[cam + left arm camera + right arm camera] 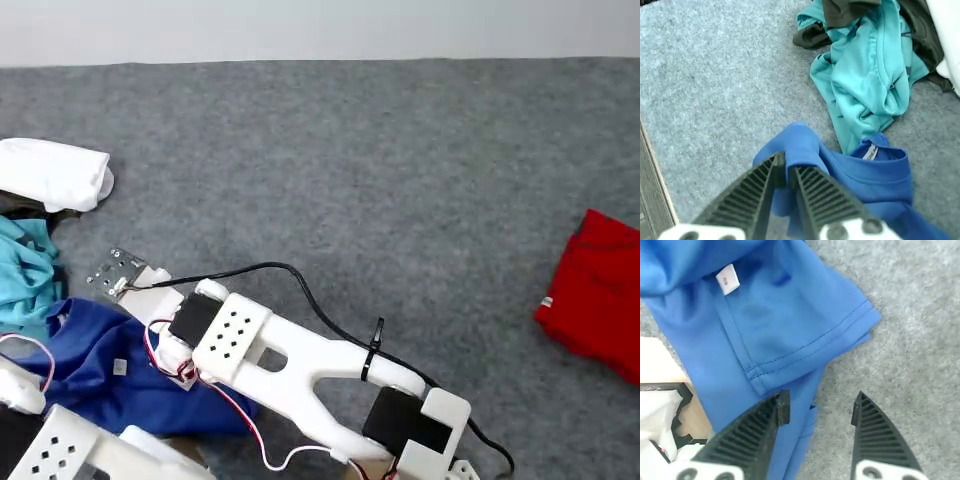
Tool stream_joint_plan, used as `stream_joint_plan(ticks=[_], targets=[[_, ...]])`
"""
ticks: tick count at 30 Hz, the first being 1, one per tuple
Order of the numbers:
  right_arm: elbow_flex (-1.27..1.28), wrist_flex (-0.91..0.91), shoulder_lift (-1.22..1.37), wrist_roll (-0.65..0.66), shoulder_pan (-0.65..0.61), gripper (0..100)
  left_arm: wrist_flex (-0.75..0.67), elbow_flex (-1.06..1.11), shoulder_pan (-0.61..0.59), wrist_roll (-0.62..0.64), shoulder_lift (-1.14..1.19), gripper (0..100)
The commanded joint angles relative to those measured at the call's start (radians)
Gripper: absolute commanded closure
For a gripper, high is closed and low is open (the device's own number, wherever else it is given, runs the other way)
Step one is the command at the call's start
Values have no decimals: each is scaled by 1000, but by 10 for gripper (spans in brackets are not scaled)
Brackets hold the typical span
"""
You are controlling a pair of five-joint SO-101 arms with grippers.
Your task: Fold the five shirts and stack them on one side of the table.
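The blue shirt (805,145), beside the teal shirt (865,85), is being pinched in the closed left gripper (786,167) — the right gripper (821,400) is being held open, empty, over its hem.

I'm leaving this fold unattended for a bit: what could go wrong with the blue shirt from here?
The left gripper is shut on a bunched fold of the blue shirt, so pulling may crumple rather than spread it. The teal shirt lies against its collar and could drag along. The right gripper is open at the shirt's edge and might pinch only a sliver.
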Motion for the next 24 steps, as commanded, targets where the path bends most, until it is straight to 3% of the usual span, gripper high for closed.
stream_joint_plan(ticks=[1, 9, 17, 24], targets=[[-57, -15, -61, 57, -35, 786, -57, 10, 25, 3, -11, 996], [-55, -119, -41, 167, -71, 786, -84, 12, 120, 9, -11, 996], [-61, -130, 58, 172, -105, 786, -84, 8, 114, 5, -11, 996], [-63, -147, 120, 253, -91, 786, -84, 8, 112, 5, -11, 996]])
